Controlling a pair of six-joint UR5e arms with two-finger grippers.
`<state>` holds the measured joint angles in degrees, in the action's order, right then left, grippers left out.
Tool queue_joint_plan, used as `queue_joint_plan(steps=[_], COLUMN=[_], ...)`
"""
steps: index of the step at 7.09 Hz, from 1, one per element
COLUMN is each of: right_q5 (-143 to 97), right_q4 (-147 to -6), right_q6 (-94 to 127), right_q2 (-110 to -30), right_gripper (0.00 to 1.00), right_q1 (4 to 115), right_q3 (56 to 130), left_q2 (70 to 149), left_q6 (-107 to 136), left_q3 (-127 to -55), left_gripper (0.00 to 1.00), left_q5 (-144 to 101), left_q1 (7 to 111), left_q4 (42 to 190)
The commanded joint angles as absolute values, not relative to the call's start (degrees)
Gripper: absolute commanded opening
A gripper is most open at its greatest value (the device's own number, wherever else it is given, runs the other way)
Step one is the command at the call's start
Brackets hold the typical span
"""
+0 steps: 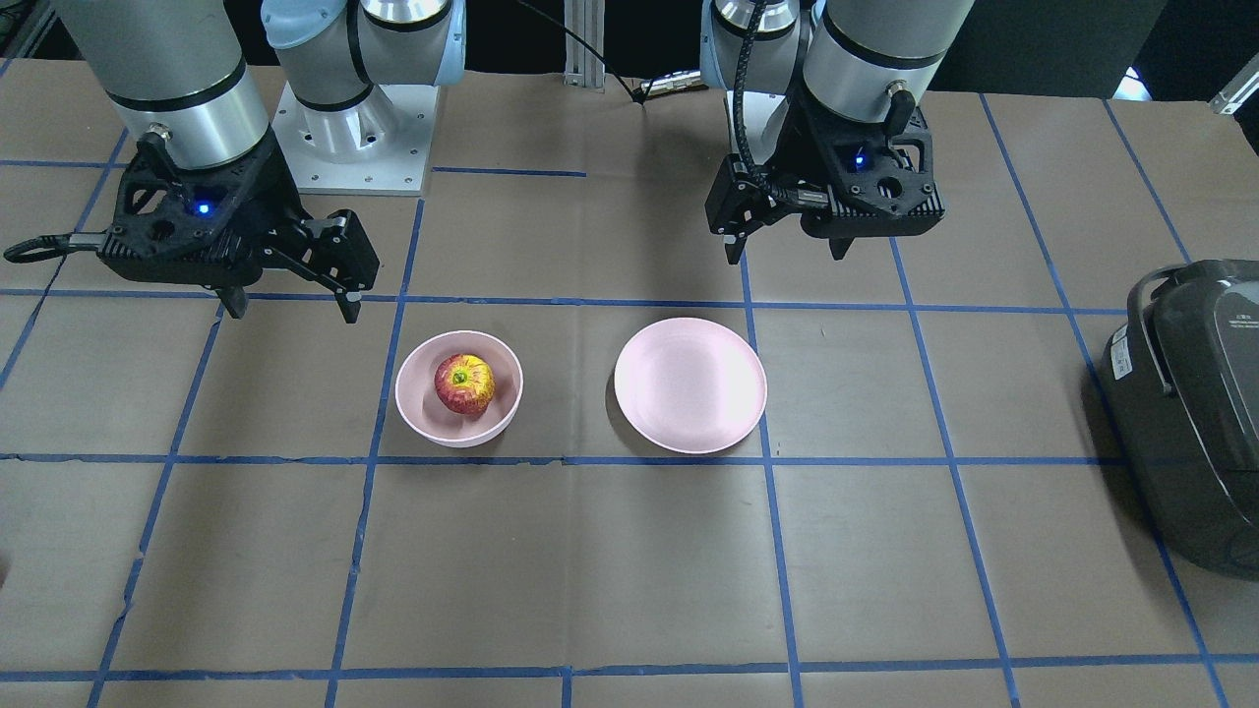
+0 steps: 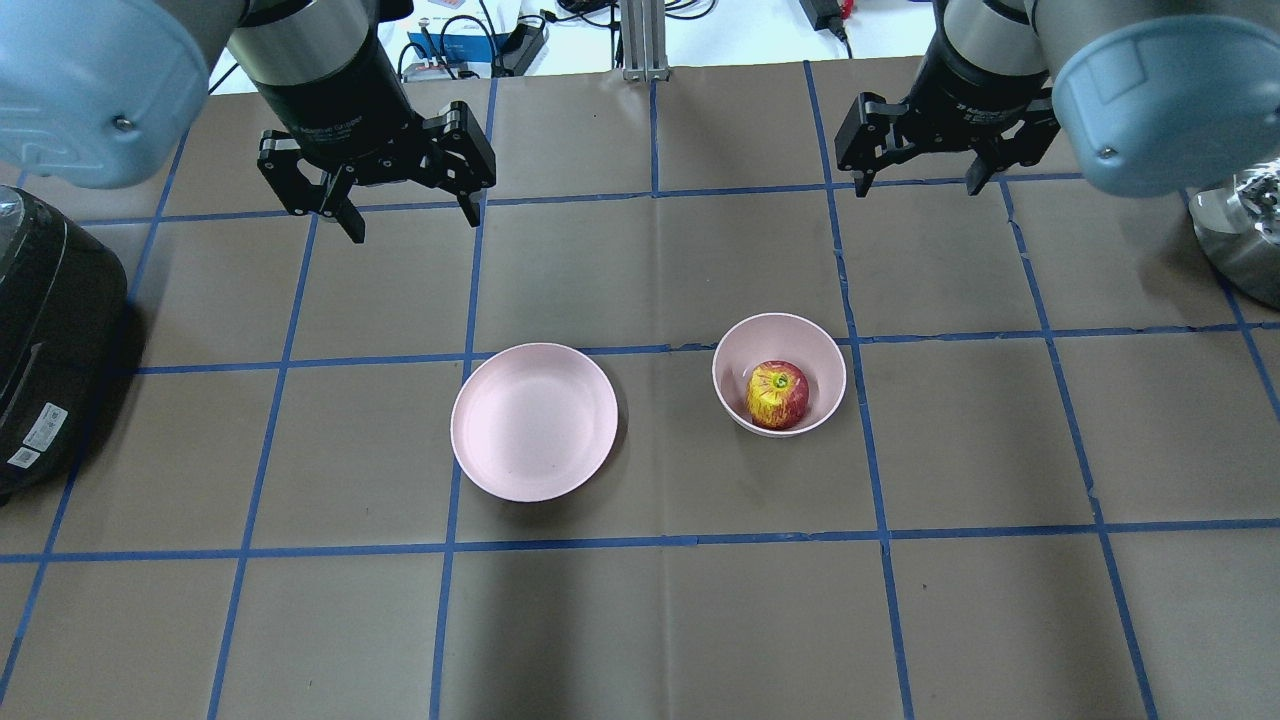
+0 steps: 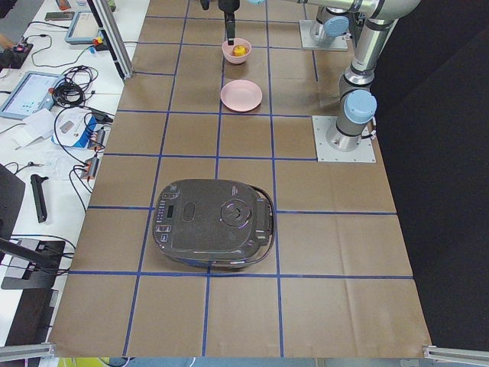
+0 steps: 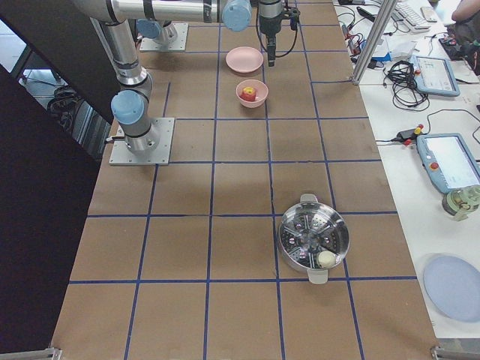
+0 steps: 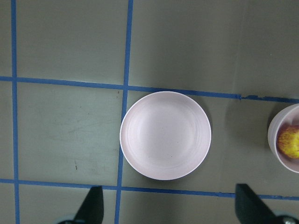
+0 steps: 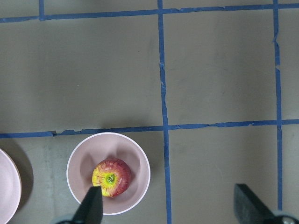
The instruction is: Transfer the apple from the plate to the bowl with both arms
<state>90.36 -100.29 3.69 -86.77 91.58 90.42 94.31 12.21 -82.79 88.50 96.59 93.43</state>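
The red and yellow apple [image 1: 464, 383] lies inside the deep pink bowl [image 1: 408, 405]; it also shows in the overhead view [image 2: 777, 395] and the right wrist view [image 6: 111, 177]. The flat pink plate [image 1: 690, 385] is bare beside the bowl, and shows in the left wrist view [image 5: 165, 135]. My left gripper [image 2: 412, 222] is open and empty, high above the table behind the plate. My right gripper [image 2: 917, 188] is open and empty, high behind and to the side of the bowl [image 2: 728, 352].
A black rice cooker [image 2: 50, 330] sits at the table's end on my left. A steel steamer pot [image 4: 313, 238] stands far off on my right. Blue tape lines grid the brown table.
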Motion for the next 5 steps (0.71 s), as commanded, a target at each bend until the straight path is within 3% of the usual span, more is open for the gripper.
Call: queue_joint_plan(steps=[1, 5], right_q5=[90.4, 90.3], right_q4=[-96.7, -95.6], right_q6=[3.7, 3.8], right_q2=[-86.7, -86.7], right_gripper=[1.00, 1.00], right_q1=[91.5, 91.4], right_q3=[90.5, 90.5], left_q2=[94.3, 94.3], left_q6=[12.2, 12.2], left_q3=[-82.8, -82.7], left_gripper=[1.00, 1.00], left_q5=[88.4, 88.4], left_q1=[96.6, 96.6], left_q4=[93.4, 93.4])
